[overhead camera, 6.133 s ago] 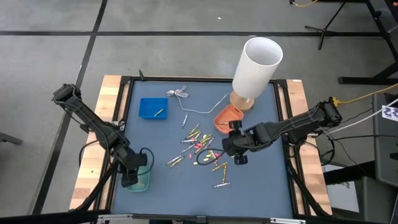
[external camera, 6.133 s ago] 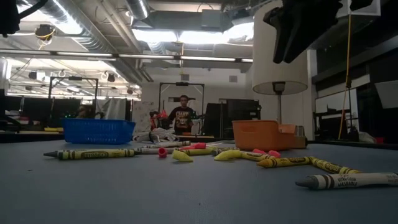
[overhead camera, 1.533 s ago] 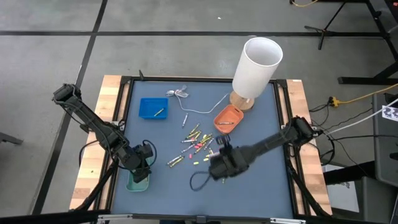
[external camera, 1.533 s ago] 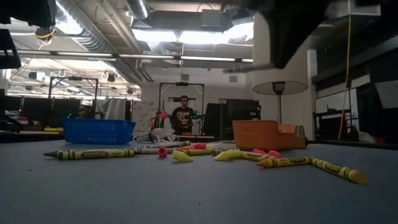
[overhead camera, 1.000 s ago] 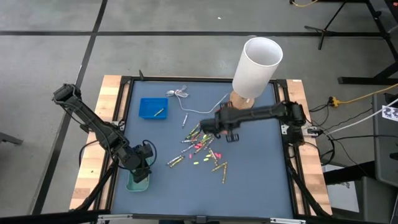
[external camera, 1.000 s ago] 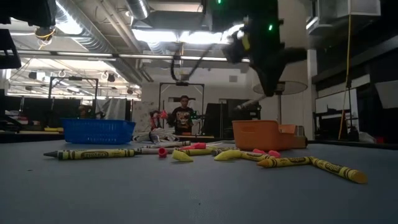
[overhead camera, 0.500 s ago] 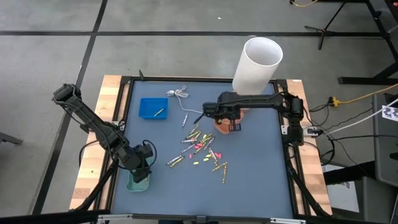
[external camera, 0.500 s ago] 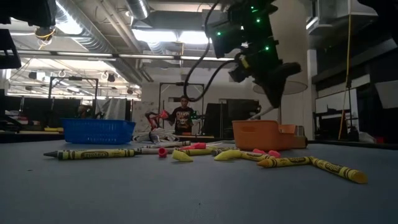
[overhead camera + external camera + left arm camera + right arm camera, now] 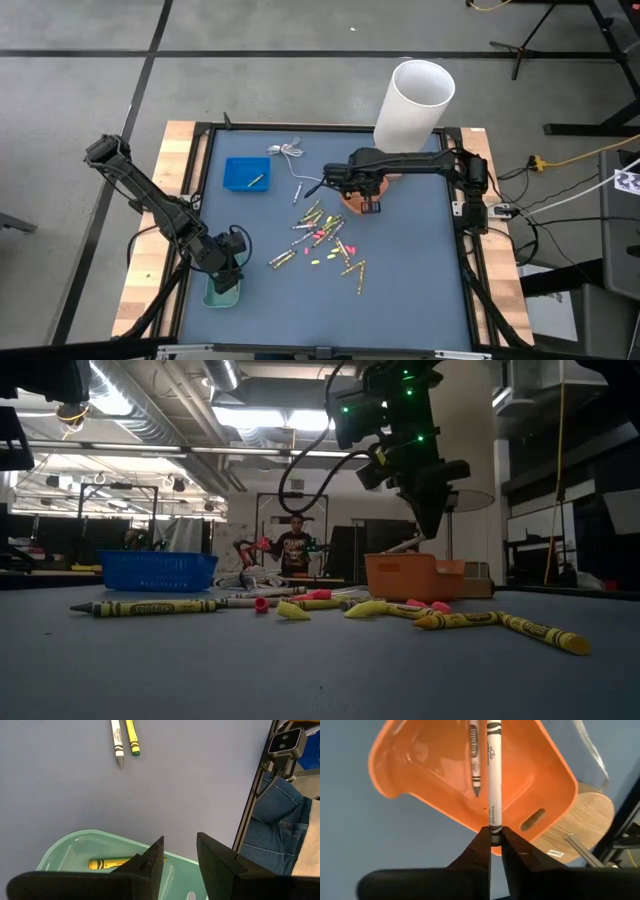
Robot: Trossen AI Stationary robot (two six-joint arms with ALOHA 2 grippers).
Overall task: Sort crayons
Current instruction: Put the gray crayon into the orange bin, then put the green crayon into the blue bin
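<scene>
The right gripper (image 9: 495, 842) hangs over the orange tray (image 9: 420, 795), its jaws clamped on the end of a white crayon (image 9: 493, 780) that points down into the tray, where another pale crayon (image 9: 474, 762) already lies. In the high view that tray (image 9: 352, 203) sits beside the wooden base of the tall white cylinder (image 9: 412, 105). The rest of the crayons (image 9: 322, 240) lie scattered on the blue tabletop (image 9: 420, 280) just beyond the orange tray, toward the tabletop's middle. The left gripper (image 9: 177, 857) waits over the green tray (image 9: 75, 845), jaws apart and holding nothing, with a yellow crayon (image 9: 112, 864) lying in it. A blue tray (image 9: 246, 174) holds one more stick. A crayon looks light, stiff and brittle, with a paper wrap that gives some grip; I judge it safest to pinch it across the wrapped middle, gently, since a hard squeeze could snap it.
</scene>
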